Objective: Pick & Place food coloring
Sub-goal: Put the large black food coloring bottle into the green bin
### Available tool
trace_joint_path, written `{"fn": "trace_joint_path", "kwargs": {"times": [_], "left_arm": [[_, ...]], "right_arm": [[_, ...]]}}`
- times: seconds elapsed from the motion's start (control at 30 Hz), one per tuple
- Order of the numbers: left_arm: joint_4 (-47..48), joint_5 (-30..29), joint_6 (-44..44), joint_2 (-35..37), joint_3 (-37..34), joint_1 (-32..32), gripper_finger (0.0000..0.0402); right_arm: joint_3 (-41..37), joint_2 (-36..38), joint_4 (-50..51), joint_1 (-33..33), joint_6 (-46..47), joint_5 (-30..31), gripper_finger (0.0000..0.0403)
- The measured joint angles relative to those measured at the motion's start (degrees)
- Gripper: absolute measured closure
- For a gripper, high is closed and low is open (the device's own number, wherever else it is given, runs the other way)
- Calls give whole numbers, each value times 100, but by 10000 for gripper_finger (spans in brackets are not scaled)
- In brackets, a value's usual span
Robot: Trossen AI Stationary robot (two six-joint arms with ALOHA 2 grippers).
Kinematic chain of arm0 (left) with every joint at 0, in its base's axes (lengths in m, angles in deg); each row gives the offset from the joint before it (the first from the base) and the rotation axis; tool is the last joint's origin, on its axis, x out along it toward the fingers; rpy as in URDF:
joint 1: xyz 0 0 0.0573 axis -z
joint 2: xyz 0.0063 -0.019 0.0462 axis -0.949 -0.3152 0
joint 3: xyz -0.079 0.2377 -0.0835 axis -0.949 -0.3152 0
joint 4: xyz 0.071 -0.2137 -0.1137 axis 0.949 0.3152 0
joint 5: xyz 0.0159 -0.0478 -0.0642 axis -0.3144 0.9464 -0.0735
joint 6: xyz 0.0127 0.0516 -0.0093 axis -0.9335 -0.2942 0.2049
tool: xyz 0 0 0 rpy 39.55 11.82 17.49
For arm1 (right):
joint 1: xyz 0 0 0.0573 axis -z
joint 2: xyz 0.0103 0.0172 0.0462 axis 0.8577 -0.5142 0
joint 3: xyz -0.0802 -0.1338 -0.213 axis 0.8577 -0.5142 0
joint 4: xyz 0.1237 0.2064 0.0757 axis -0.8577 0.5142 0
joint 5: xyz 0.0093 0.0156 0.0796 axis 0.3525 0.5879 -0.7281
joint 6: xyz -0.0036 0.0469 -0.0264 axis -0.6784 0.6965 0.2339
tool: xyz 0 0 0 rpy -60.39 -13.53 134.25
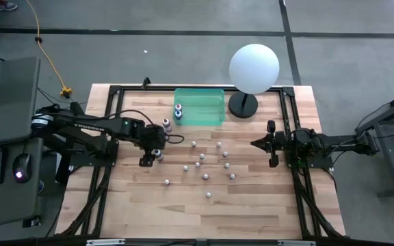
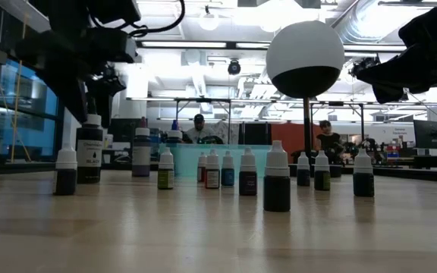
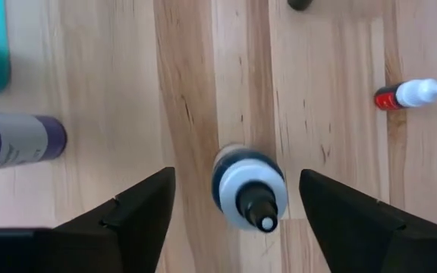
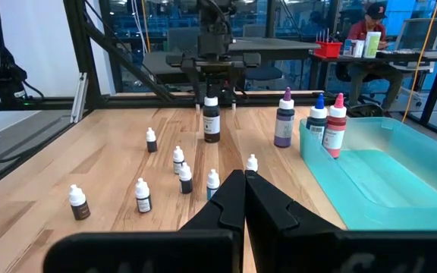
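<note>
Several tiny white-capped food coloring bottles [image 1: 204,167] stand scattered on the wooden table. A larger dark bottle with a white label and black cap [image 3: 249,189] stands upright at the left of the group. My left gripper [image 3: 237,176] hangs open above it, pointing steeply down, one finger on either side of the cap and touching nothing. A purple bottle [image 4: 284,121] stands near the teal tray [image 1: 211,116]. A blue and a red bottle [image 4: 334,125] stand at the tray's left end. My right gripper [image 4: 245,199] waits shut and level at the table's right.
A white sphere [image 1: 254,67] on a black base [image 1: 243,106] stands at the far edge, right of the tray. A small red bottle [image 3: 407,95] stands near the dark one. Black frame rails [image 1: 293,171] run along the table's sides. People sit at desks beyond the table.
</note>
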Motion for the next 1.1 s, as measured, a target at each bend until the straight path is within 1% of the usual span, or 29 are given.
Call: {"fn": "trace_joint_path", "kwargs": {"times": [0.27,0.43,0.5,0.83,1.1], "left_arm": [[130,164,18,-141,0,0,184],[125,165,48,-210,0,0,208],[8,166,83,-237,9,0,215],[30,165,110,-242,7,0,242],[18,70,124,-242,7,0,247]], "right_arm": [[0,0,0,-1,0,1,402],[0,0,-2,-2,0,1,402],[0,-1,-4,-1,0,0,402],[-2,2,-31,-1,0,7,402],[-1,2,-62,-2,0,11,402]]}}
